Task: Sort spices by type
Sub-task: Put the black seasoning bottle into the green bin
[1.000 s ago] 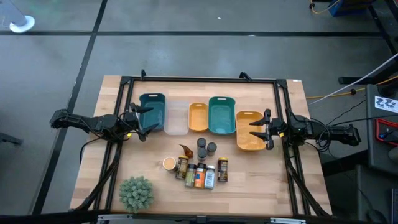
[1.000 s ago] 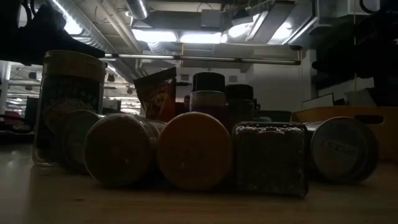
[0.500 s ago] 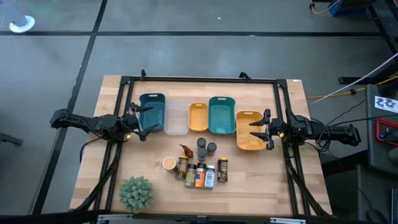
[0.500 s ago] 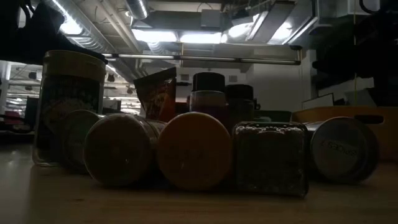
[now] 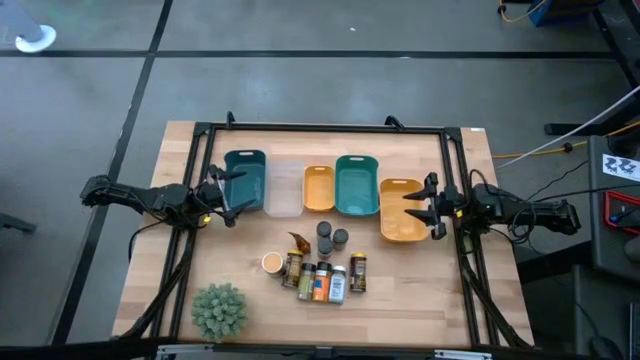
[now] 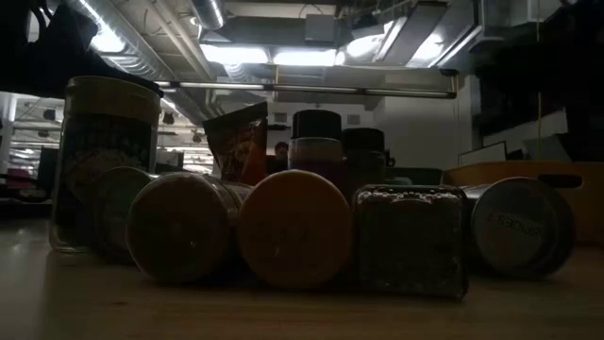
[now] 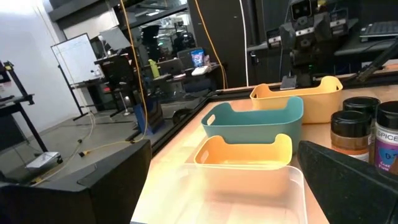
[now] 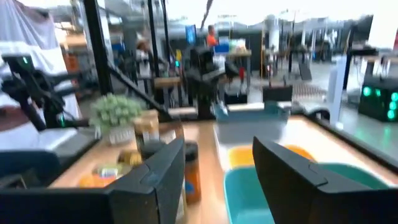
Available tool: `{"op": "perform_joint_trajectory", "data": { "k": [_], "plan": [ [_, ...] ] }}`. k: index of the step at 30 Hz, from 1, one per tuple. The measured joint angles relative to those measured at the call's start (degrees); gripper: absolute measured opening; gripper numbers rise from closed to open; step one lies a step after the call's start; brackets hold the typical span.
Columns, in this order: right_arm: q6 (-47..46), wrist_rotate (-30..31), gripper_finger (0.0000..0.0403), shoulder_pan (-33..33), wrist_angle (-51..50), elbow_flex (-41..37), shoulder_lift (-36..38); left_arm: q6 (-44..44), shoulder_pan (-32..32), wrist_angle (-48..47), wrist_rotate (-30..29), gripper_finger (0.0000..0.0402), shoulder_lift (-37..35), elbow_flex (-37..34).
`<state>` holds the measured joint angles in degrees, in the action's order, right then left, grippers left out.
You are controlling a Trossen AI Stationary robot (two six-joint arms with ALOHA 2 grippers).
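Observation:
The spices (image 5: 320,268) stand and lie in a cluster on the wood between the trays and the near edge. Three dark-lidded jars (image 5: 332,236) are upright, a tan-lidded one (image 5: 271,262) sits at the cluster's left, and a brown-orange packet (image 5: 298,242) stands behind it. Several jars (image 6: 293,227) lie on their sides with their lids toward the trays. My left gripper (image 5: 230,197) hovers open by the left teal tray (image 5: 245,172). My right gripper (image 5: 412,208) hovers open over the right orange tray (image 5: 398,228), with both fingers apart in its wrist view (image 8: 217,186).
Five trays line the table's far half: teal, clear (image 5: 284,190), orange (image 5: 318,188), teal (image 5: 356,185) and orange. A green bushy plant (image 5: 219,310) stands at the near left corner. A black frame (image 5: 320,128) rims the table. Bare wood lies right of the spices.
My right arm has risen slightly, and its dark shape has moved in the low view. The spices and the left arm have kept still.

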<state>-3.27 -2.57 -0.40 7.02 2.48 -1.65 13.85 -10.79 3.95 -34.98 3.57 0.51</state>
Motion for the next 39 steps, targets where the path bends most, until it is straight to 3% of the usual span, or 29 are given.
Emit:
{"op": "perform_joint_trajectory", "data": {
  "k": [6, 13, 19, 23, 30, 39],
  "plan": [
    [0.7, 0.0, 0.0189, 0.0, 7.8, 0.0, -1.9, -4.9, 0.0, 0.0, 0.0, 0.0389, 0.0, 0.0],
    [0.2, 2.1, 0.0193, 0.0, 10.2, 0.1, -7.6, -11.1, 0.0, 0.0, 0.0, 0.0389, 0.0, 0.0],
    [0.2, 5.7, 0.0237, 0.0, 14.8, 0.1, -14.1, -21.2, 0.0, 0.0, 0.0, 0.0389, 0.0, 0.0],
    [0.1, 6.1, 0.027, 0.0, 18.5, 1.1, -18.6, -22.9, 0.0, 0.0, 0.0, 0.0389, 0.0, 0.0],
    [0.7, 3.8, 0.0283, 0.0, 17.3, 8.8, -29.1, -22.9, 0.0, 0.0, 0.0, 0.0389, 0.0, 0.0],
    [2.3, 2.5, 0.0281, 0.0, 0.6, 22.7, -43.3, -22.9, 0.0, 0.0, 0.0, 0.0389, 0.0, 0.0]
  ]
}}
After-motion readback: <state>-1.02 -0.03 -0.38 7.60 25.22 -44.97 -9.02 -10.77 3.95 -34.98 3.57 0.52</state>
